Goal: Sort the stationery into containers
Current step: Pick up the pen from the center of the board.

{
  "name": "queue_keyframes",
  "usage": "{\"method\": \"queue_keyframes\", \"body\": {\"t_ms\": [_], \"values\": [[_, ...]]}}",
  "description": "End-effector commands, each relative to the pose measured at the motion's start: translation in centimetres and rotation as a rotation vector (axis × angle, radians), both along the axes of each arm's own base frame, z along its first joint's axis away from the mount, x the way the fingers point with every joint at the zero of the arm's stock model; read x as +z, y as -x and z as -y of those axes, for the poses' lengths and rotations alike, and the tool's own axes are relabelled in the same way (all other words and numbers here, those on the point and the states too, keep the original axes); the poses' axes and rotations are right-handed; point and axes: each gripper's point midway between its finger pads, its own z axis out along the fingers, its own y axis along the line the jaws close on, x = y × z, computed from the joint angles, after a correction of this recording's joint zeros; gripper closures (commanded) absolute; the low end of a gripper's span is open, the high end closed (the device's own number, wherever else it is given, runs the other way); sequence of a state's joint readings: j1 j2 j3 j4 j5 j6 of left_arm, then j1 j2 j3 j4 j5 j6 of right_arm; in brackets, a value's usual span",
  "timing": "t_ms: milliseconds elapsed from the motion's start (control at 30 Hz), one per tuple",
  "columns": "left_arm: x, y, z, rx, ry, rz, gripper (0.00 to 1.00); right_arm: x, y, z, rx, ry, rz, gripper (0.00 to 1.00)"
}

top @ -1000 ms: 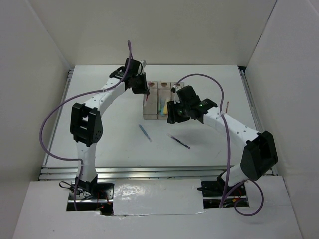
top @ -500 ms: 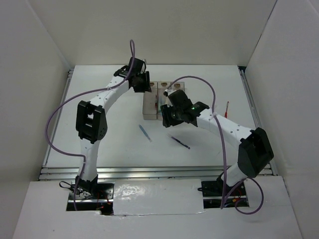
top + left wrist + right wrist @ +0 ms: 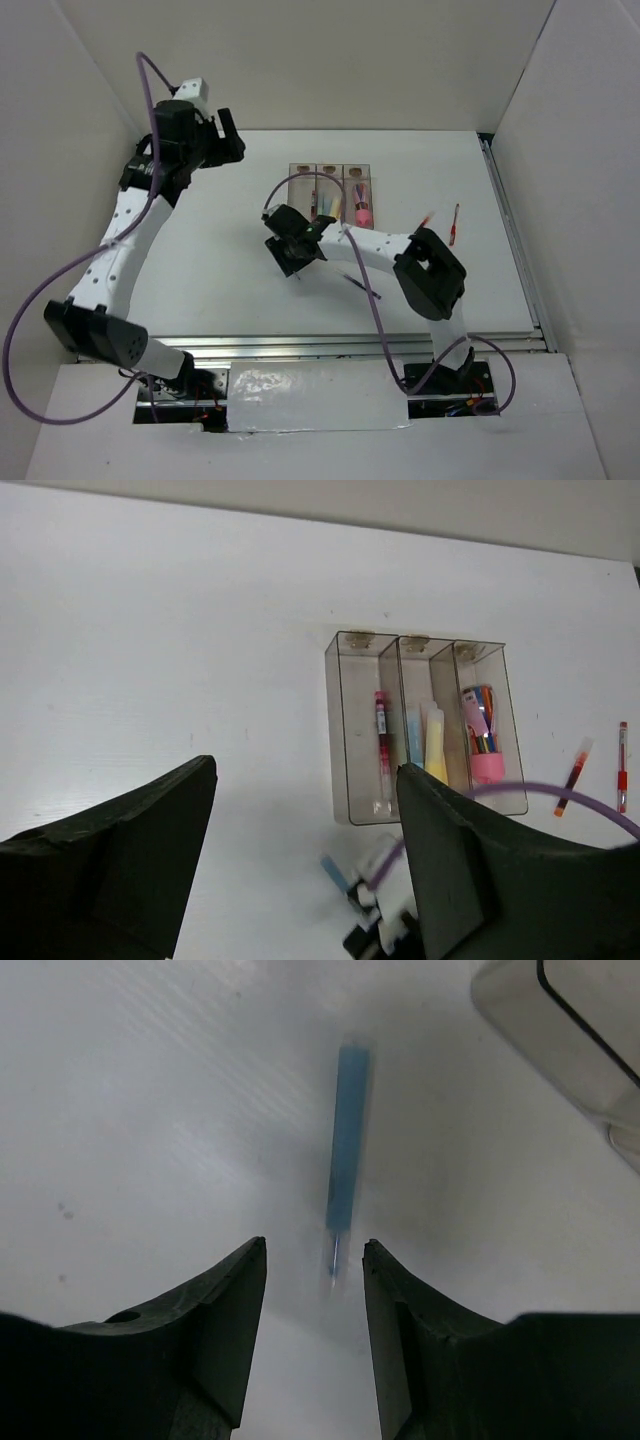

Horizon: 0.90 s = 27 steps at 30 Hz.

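Right claw [image 3: 312,1250]: jaws part-open with a narrow gap, nothing held. It is low over the table. The tip of the blue pen [image 3: 347,1140] lies just between the fingertips, and the barrel runs away from the claw toward a corner of the bins [image 3: 560,1030]. The picture is blurred, so I cannot tell whether anything touches the pen.

Risks, as I judge them:
- The pen is thin and lies flat on a smooth top. A close that lands a shade high pinches air, or nudges the pen so it rolls or skids off line.
- Only the tip end sits in the gap. Caught there, the long barrel would likely droop or swivel, which is awkward for a narrow bin.
- The bin corner is near, and a careless swing could knock it.
- The purple cable [image 3: 300,176] arcs over the bins in the top view, a snag hazard.
- The dark pen [image 3: 355,283] lies just beside the forearm and could be swept.

Left claw [image 3: 305,770]: wide open, empty, held high and well apart, looking down on the bins. They hold a red pen [image 3: 381,730], a yellow marker [image 3: 435,750] and a pink tub of coloured pencils. Loose red pens [image 3: 622,765] lie out to the right.

Table [image 3: 200,270]: white, matte, a few specks. White walls [image 3: 330,60] close in three sides, with a metal rail [image 3: 300,345] along the near edge.
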<state>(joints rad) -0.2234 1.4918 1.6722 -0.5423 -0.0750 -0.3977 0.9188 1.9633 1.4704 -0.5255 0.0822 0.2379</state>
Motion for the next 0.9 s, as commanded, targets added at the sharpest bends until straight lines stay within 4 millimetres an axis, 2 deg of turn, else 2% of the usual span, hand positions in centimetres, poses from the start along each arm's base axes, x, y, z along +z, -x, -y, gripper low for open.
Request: {"method": "queue_keyframes", "body": {"t_ms": [0,33,67,167,267,300,333,367,433,467,500,567,600,633,667,733,800,833,867], "values": [[-1.0,1.4,-2.0,0.037,-0.070,0.007,0.15,-0.4,-2.3,-0.7,-0.035,0.054,0.049,0.49],[-1.6,1.8,-2.3,0.041,-0.077,-0.006,0.15,-0.8,-2.5,-0.8,-0.038,0.065,0.048,0.49],[-1.0,2.4,-2.6,0.046,-0.072,0.011,0.15,-1.7,-2.6,-0.8,-0.037,0.086,0.037,0.49],[-0.8,3.2,-3.0,0.042,-0.083,0.025,0.15,-2.3,-3.3,-1.1,-0.037,0.093,0.035,0.51],[-0.3,3.2,-3.0,0.034,-0.084,0.042,0.14,-3.5,-3.5,-1.1,-0.034,0.110,0.005,0.54],[-0.3,3.2,-2.9,0.032,-0.084,0.042,0.14,-4.0,-3.5,-1.3,-0.029,0.114,-0.007,0.58],[-0.4,3.1,-2.9,0.030,-0.085,0.042,0.14,-4.3,-3.1,-1.3,-0.017,0.118,-0.027,0.67],[-0.3,3.0,-3.0,0.032,-0.087,0.045,0.14,-4.3,-2.9,-1.5,-0.004,0.116,-0.031,0.72],[-0.5,2.8,-3.0,0.033,-0.088,0.044,0.14,-3.7,-2.5,-1.9,0.021,0.110,-0.023,0.89],[-0.6,2.8,-3.0,0.033,-0.087,0.045,0.14,-3.1,-2.1,-2.2,0.032,0.092,-0.035,1.00],[-0.6,2.7,-3.0,0.034,-0.086,0.045,0.14,-1.8,-2.0,-2.8,0.039,0.057,-0.039,1.00],[-0.4,2.5,-3.3,0.047,-0.084,0.055,0.15,3.1,-1.7,-4.2,0.055,-0.052,-0.028,1.00],[-0.1,2.4,-3.4,0.048,-0.085,0.065,0.15,5.1,-2.2,-4.4,0.048,-0.089,-0.002,1.00],[0.0,2.2,-3.4,0.052,-0.083,0.070,0.15,8.2,-2.9,-4.6,0.045,-0.146,0.047,1.00],[0.0,2.1,-3.3,0.052,-0.083,0.074,0.15,10.5,-3.9,-4.7,0.031,-0.186,0.088,1.00],[-0.4,1.7,-3.3,0.058,-0.080,0.069,0.15,13.3,-6.9,-3.2,-0.037,-0.197,0.198,1.00],[-0.9,1.5,-3.3,0.064,-0.076,0.059,0.15,13.7,-9.1,-1.6,-0.103,-0.176,0.248,1.00],[-1.0,1.3,-3.2,0.065,-0.077,0.061,0.15,13.6,-10.9,-0.2,-0.161,-0.178,0.240,1.00],[-1.5,1.2,-3.3,0.071,-0.080,0.052,0.15,13.2,-11.7,0.4,-0.187,-0.181,0.223,1.00]]}}
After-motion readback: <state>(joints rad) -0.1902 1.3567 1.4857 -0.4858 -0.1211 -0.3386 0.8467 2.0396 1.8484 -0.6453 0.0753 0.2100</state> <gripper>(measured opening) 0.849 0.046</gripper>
